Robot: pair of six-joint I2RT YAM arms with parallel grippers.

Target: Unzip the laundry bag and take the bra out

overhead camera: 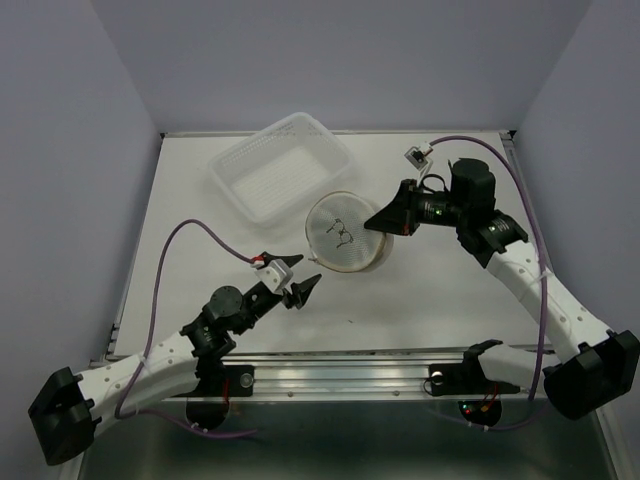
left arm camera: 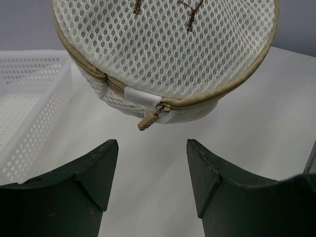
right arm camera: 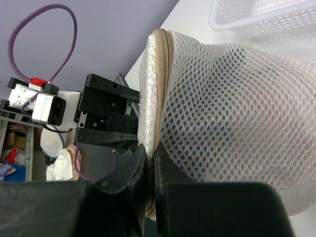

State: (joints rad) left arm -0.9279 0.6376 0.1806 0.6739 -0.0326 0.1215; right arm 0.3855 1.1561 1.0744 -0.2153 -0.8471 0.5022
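The laundry bag [overhead camera: 344, 232] is a round white mesh drum with a tan rim, zipped shut, at the table's middle. It shows large in the left wrist view [left arm camera: 163, 44] and the right wrist view [right arm camera: 232, 118]. Its tan zipper pull [left arm camera: 149, 119] hangs from the near side. My left gripper [overhead camera: 302, 290] is open, a short way in front of the pull and not touching it. My right gripper [overhead camera: 378, 222] is shut on the bag's tan rim at its right edge, as the right wrist view [right arm camera: 152, 153] shows. A dark shape shows faintly through the mesh; the bra is otherwise hidden.
A rectangular white plastic basket [overhead camera: 282, 163] stands just behind and left of the bag; its wall shows in the left wrist view [left arm camera: 34, 123]. Purple cables arc over both arms. The table's raised edges run along left and right.
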